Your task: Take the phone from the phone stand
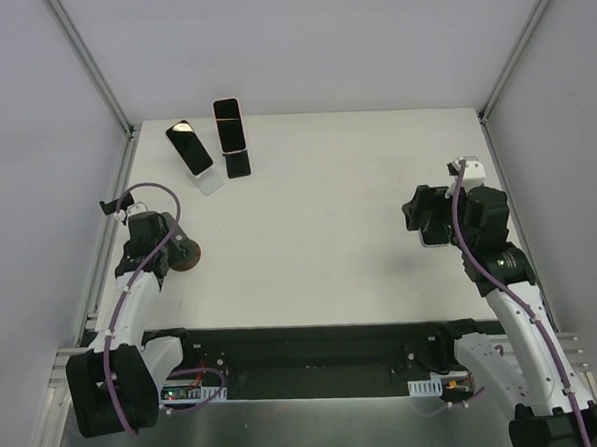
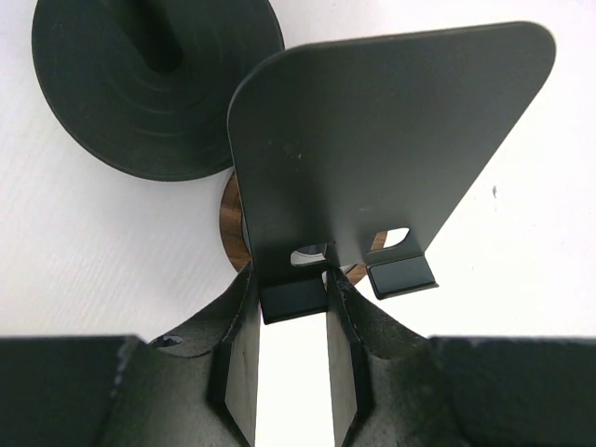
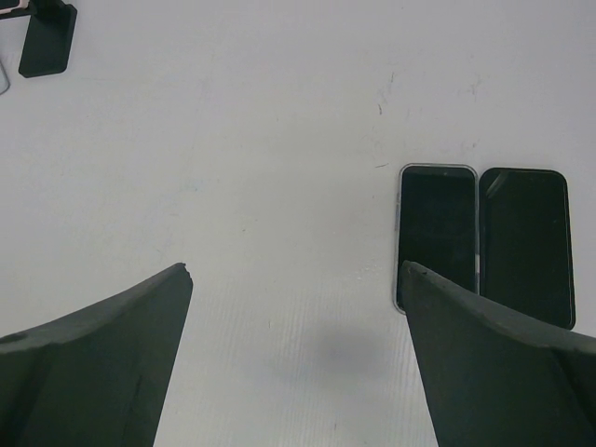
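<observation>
The left gripper (image 2: 291, 291) is pinched shut on one of the two small lips at the bottom edge of a bare black stand plate (image 2: 391, 140), which carries no phone. Just beyond its fingertips a brown disc (image 2: 229, 223) peeks out beneath the plate, and past that, to the left, sits a black round base (image 2: 140, 93).

The right gripper (image 3: 293, 270) hangs with jaws wide and nothing between them. Two flat phones (image 3: 436, 228) lie side by side on the table just beyond its right finger.

Far ahead of both hands, two propped phones (image 1: 188, 147) lean on their stands (image 1: 237, 165).

By my reading, the gripped stand is still being worked on. The next move calls for opening the left gripper and closing it again on the stand plate where it is.
</observation>
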{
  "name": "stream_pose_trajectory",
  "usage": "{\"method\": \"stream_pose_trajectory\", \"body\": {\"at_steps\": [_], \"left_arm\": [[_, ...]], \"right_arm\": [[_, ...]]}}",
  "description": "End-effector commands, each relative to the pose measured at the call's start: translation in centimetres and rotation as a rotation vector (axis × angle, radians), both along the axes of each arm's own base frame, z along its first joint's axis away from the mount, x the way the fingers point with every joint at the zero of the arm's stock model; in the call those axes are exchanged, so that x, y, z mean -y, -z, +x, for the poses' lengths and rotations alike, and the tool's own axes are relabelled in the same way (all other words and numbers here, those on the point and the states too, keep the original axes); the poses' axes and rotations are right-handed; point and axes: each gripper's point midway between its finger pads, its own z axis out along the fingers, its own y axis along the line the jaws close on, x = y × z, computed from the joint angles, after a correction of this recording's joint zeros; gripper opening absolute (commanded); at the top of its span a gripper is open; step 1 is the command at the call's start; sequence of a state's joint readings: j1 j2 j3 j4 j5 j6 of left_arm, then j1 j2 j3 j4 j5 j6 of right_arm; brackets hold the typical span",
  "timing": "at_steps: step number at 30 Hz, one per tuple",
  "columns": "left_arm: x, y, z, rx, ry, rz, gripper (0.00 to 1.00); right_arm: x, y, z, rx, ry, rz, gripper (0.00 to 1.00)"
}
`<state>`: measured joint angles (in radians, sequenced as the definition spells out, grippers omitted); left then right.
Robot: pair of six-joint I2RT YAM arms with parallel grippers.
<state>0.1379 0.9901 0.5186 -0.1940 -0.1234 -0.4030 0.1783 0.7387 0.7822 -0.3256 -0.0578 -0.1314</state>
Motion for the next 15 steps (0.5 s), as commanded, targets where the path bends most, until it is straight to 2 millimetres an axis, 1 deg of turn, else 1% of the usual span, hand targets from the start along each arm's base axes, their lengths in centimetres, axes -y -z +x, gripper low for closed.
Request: {"method": "stream_pose_trajectory", "body": {"at_steps": [1,2,4,5,6,7,9,10,12,13,15], "left_arm": [[-0.2,-1.2,1.5,0.057,0.016,0.006,0.2],[-0.1,-1.2,1.5,0.055,0.023,0.002,0.23],[0.4,-1.2,1.4,0.057,0.037,-0.019,0.32],[0.7,-1.4,1.2,0.061,0.03,-0.038,0.39],[0.8,-1.5,1.0,0.064,0.027,-0.049,0.53],[1.0,-1.7,0.9,0.07,0.025,-0.057,0.63],[1.0,-2.3,0.4,0.075,0.0,-0.071,0.78],[1.0,-3.2,0.6,0.091,-0.001,-0.071,0.87],[1.0,-4.3,0.3,0.098,-0.009,-0.072,0.93],[1.1,-5.5,0.7,0.12,-0.009,-0.071,0.97],[1.1,-6.9,0.8,0.141,-0.022,-0.075,0.99]], "right_arm": [[0.1,-1.1,0.2,0.057,0.005,0.011,0.96],[0.1,-1.1,0.1,0.055,0.003,0.011,0.96],[0.1,-1.2,0.1,0.061,0.003,0.012,0.96],[0.1,-1.3,0.0,0.063,0.004,0.01,0.96],[0.1,-1.4,-0.1,0.065,0.005,0.008,0.96],[0.3,-1.5,-0.1,0.071,0.012,0.006,0.96],[0.4,-1.6,-0.2,0.072,0.014,0.002,0.96],[0.5,-1.6,-0.3,0.072,0.016,-0.001,0.96],[0.5,-1.6,-0.3,0.073,0.013,-0.004,0.96],[0.5,-1.6,-0.3,0.071,0.013,-0.004,0.96],[0.5,-1.7,-0.3,0.073,0.013,-0.005,0.96]]}}
